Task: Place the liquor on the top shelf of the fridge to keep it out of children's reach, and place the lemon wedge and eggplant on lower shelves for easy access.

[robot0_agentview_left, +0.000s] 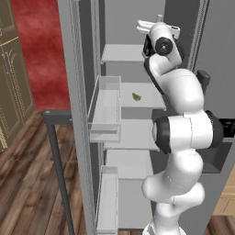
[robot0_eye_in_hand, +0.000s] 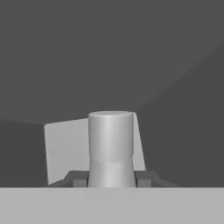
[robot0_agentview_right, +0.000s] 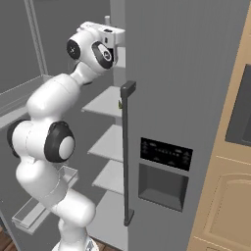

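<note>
The liquor shows as a pale cap and neck standing upright between my fingertips, so my gripper is shut on it. Behind the cap lies a pale flat panel. My hand reaches high into the open fridge, just above and to the right of the top shelf. The lemon wedge lies on the second shelf below, and it peeks out beside the door handle in the right base view. The eggplant is out of view.
The fridge's left door stands open with clear bins close to my arm. Its right door is closed, with a long dark handle. The open door's dark handle stands out on its left. Tan cabinets flank the fridge.
</note>
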{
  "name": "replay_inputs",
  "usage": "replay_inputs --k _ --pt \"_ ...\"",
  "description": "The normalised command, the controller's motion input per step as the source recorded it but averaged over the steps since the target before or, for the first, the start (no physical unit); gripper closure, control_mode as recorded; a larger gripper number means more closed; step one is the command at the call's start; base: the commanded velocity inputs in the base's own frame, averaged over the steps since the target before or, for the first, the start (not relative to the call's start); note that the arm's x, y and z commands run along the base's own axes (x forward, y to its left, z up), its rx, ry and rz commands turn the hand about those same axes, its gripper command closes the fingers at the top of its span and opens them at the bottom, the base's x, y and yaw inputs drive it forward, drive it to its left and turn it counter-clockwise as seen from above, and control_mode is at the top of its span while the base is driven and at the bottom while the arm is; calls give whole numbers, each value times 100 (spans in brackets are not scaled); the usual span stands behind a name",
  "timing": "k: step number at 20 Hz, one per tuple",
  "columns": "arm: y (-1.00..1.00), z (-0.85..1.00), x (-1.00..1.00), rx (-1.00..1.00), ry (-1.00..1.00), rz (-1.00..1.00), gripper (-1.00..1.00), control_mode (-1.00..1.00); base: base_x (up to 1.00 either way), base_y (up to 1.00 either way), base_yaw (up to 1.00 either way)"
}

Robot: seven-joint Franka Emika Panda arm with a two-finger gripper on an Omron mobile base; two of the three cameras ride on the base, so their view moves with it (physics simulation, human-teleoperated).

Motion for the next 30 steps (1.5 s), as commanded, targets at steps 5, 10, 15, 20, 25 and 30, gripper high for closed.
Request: replay_inputs --k 5,10,15,20,25,30 --pt "0 0 61 0 0 0 100 -100 0 0 0" --pt "0 0 55 0 0 0 100 -100 0 0 0" --pt "7 0 45 -1 0 0 -100 -100 0 0 0" --pt "1 8 12 -2 0 0 -100 -100 0 0 0" --pt "0 25 0 -1 0 -2 -100 -100 0 0 0" --pt "0 28 -6 -3 0 -3 -100 -100 0 0 0"
